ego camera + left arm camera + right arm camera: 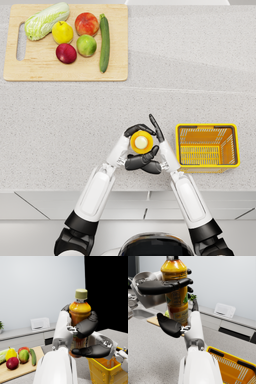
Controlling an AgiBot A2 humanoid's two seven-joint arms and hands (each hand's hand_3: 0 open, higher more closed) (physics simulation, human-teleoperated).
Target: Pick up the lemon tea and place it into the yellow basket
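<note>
surface: speckled grey counter (75, 120) | room: microwave (40, 323) on cabinet

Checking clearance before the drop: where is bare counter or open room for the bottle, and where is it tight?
The yellow basket holds nothing. Bare counter lies between the cutting board and both hands, and right of the board. Tight spots: the board's fruit and vegetables, and around the lemon tea, with the left hand and right hand on it.

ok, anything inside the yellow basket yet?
Nothing shows inside the yellow basket: the head view looks down onto its bare mesh floor. The lemon tea bottle is outside it, beside it, held between the left hand and right hand.
</note>
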